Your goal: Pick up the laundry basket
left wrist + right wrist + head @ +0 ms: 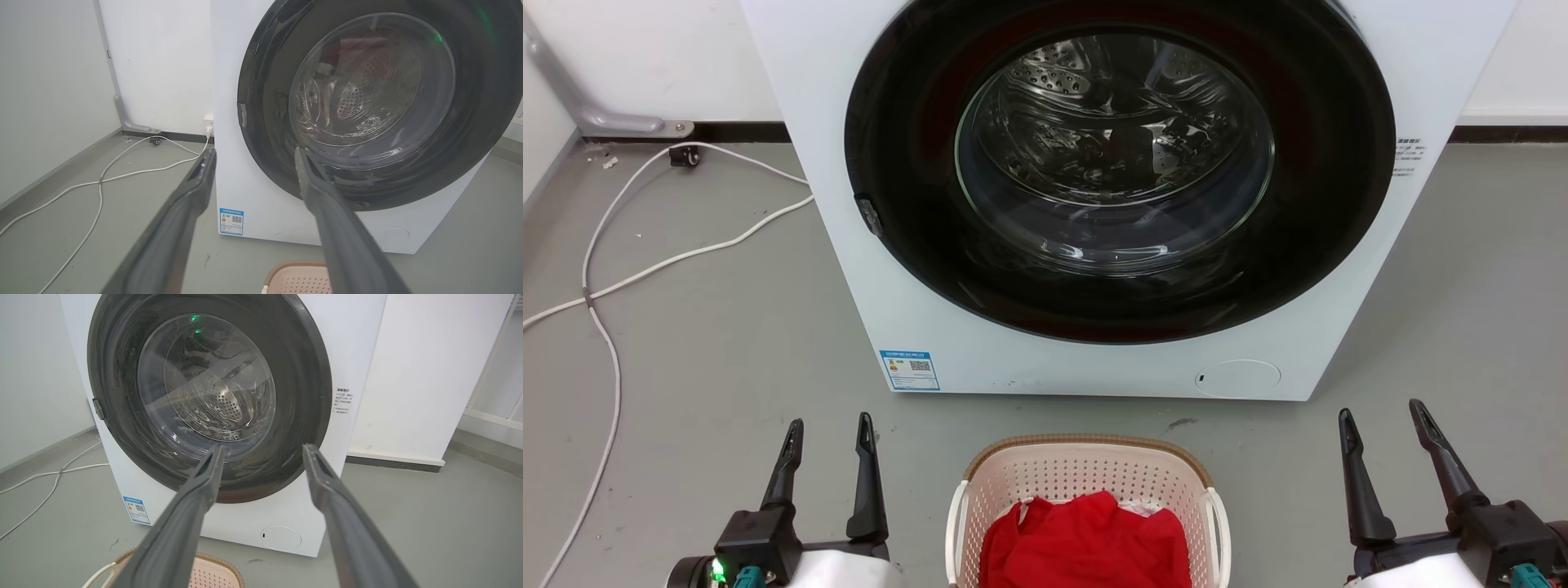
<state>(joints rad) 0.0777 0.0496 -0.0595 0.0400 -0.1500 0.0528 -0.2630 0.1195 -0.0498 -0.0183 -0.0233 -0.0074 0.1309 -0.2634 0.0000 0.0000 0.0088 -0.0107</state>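
From the head camera, the laundry basket (pixel 1086 447) is sitting on the floor just in front of the washer (pixel 907 318), low in the middle, with a red cloth (pixel 1086 539) heaped inside. The left gripper (pixel 832 423) and the right gripper (pixel 1380 410) are hanging on either side of it, each with its fingers spread and nothing between them, both well apart from the white handles (pixel 1221 523). Those handles are lying close against the basket's walls, so I'm judging that a finger coming in sideways could be shoving the basket instead of hooking it. One arm rising ahead of the other could tip it and spill the cloth. A forward nudge could knock it against the washer. A white cable (pixel 605 327) is trailing over the floor on the left, so a wide swing there could snag it.

From the left wrist, the spread fingers (pixel 192 192) are pointing at the washer's door, and just a corner of the basket's rim (pixel 298 267) is peeking in at the bottom edge. Reaching straight along this line would be heading for the glass, not the handle.

From the right wrist, the fingers (pixel 327 490) are likewise parted and empty, aimed at the door. The basket's rim (pixel 220 559) and one handle (pixel 98 575) are showing low and left, so the wrist needs turning down before closing.
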